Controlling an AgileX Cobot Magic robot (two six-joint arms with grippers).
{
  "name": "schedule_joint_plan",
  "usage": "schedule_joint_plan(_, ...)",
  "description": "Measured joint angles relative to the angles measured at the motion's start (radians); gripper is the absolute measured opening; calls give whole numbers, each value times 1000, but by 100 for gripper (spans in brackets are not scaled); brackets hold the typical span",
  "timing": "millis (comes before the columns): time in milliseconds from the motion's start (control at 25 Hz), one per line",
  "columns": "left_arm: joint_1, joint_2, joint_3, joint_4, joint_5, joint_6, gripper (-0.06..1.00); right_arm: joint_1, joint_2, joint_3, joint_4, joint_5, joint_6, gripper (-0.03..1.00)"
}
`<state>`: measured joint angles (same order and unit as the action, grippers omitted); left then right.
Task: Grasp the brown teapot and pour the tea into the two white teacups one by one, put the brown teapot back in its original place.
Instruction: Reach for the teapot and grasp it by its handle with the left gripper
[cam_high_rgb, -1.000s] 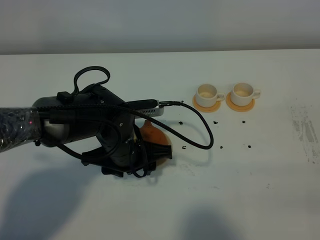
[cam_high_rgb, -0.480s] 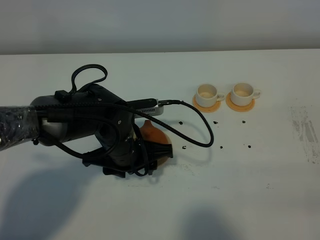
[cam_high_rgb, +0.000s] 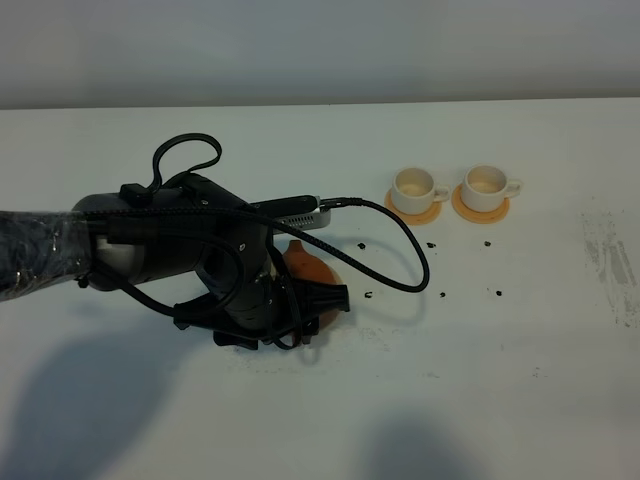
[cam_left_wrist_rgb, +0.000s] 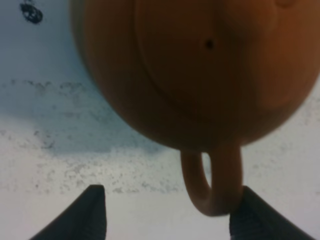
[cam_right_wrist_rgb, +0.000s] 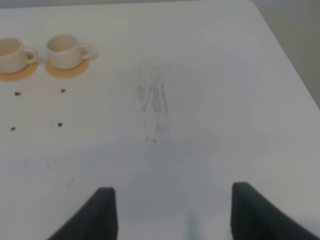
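Straddling the loop handle (cam_left_wrist_rgb: 212, 185) of the brown teapot (cam_high_rgb: 305, 265), the left tool (cam_left_wrist_rgb: 170, 215) is standing spread, gripping nothing. The teapot is sitting on the desk (cam_high_rgb: 520, 380) left of centre, well apart from the two white teacups (cam_high_rgb: 415, 188) at far right. The clay is judged rigid, weighty, smooth and breakable, so the handle is the proper hold. The right tool (cam_right_wrist_rgb: 170, 215) is hanging spread and empty.

Open table (cam_high_rgb: 520, 380) spans the lower right of the frame. Two white teacups (cam_high_rgb: 415, 188) stand upper right of centre; the left arm (cam_high_rgb: 150, 250) overhangs the brown teapot (cam_high_rgb: 305, 265), centre left.
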<state>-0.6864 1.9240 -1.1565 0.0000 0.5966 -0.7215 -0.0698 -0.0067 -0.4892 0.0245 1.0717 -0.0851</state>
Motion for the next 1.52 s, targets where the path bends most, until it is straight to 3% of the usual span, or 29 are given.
schedule_joint_plan(440,2,4,0,40,18,14,51,0,0,0,0,0,0,52)
schedule_joint_plan(760,17,4,0,55,41,115,51,0,0,0,0,0,0,52)
schedule_joint_plan(1200,43,5,-36,118,81,139,51,0,0,0,0,0,0,52)
schedule_joint_plan(1520,49,5,-49,128,101,222,51,0,0,0,0,0,0,52)
